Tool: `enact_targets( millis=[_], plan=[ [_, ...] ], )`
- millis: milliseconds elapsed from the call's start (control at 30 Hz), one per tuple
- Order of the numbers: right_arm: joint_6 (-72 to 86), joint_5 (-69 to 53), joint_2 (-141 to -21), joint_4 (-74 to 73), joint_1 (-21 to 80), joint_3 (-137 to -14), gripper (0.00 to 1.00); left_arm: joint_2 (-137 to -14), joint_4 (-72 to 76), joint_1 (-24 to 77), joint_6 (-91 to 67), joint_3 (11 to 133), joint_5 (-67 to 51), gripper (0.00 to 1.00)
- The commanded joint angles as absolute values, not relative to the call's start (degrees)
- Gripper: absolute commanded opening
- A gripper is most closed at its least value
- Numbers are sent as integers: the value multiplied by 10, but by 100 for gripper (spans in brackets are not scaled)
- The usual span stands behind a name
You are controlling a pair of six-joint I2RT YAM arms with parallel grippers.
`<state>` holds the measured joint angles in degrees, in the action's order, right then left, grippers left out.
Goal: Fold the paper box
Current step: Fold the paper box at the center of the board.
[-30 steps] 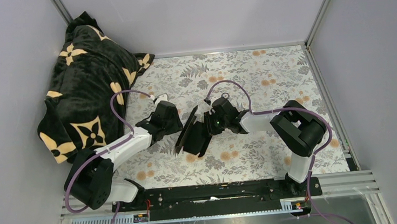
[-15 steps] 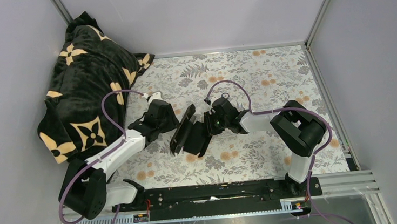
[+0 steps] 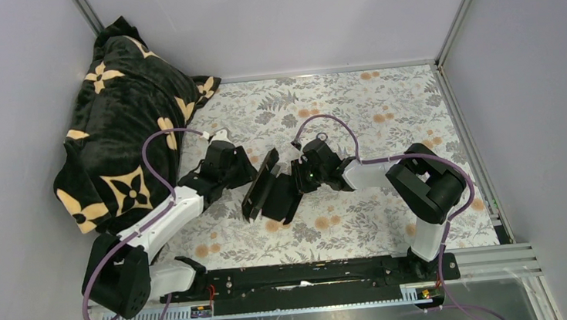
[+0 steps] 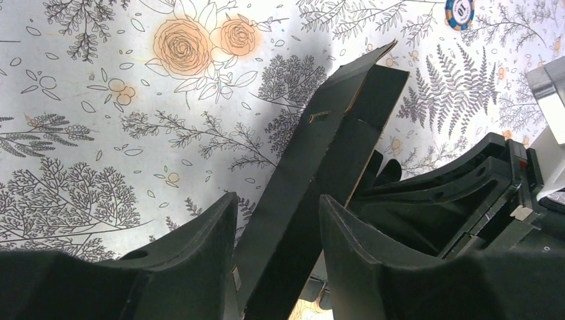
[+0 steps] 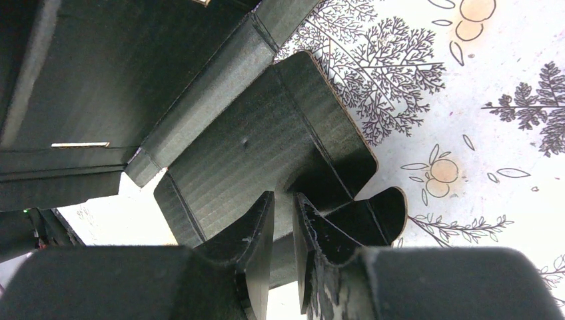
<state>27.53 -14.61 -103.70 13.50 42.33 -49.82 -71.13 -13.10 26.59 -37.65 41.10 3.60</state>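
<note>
At centre, half-folded paper box (image 3: 269, 186), right end effector (image 5: 283, 197) pinching flap

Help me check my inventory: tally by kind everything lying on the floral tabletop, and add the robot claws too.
Card box: 1
Flowered blanket: 1
Blue disc: 1
Claws: 2, left claw and right claw
Total: 5
</note>
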Motion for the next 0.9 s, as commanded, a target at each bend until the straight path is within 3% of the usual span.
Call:
enact_targets(
  millis=[0,867],
  plan=[
    [255,-113,-1085,16,431,-466,25,-698,-104,260,-379,405,17,55],
    [258,-116,-1092,25,431,-461,25,-690,-92,256,-388,402,-11,55]
  ],
)
